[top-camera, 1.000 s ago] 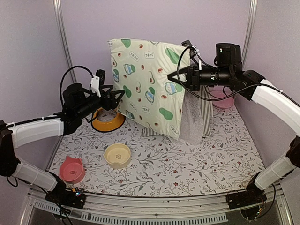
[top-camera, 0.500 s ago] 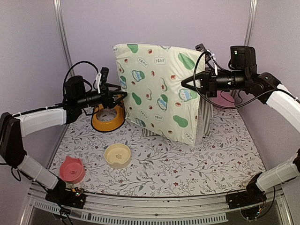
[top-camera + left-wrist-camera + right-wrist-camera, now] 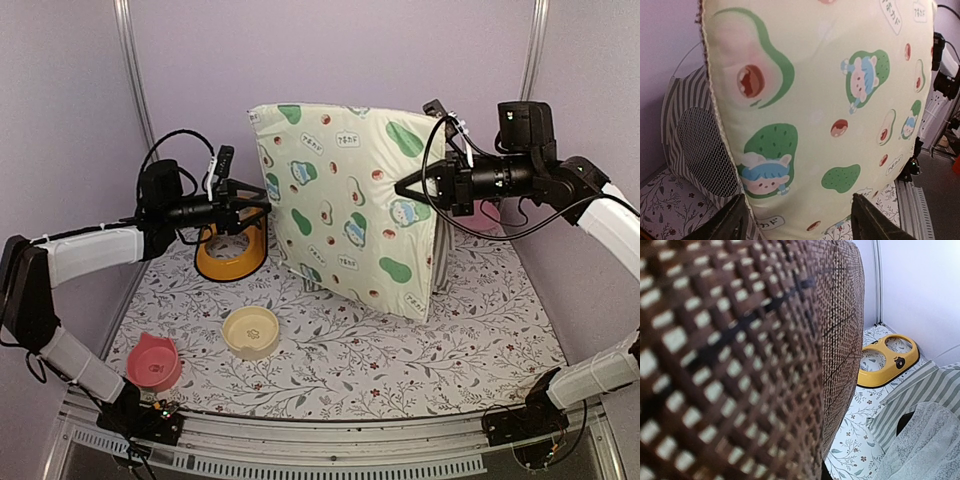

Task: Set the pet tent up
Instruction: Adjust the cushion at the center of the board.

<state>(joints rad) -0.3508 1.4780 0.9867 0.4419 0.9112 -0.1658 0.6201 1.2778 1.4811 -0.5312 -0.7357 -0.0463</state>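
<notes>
The right hand, at the upper right of the top view, is pinched closed on the right edge of the cream mat. The mat stands upright across the centre, its lower corner down by the floral tabletop. The left hand has its fingers spread wide just beside the mat's left edge and grips nothing. The pet tent sits behind the mat, with striped fabric and mesh showing at the left of the left wrist view. A yellow double bowl lies centre left.
</notes>
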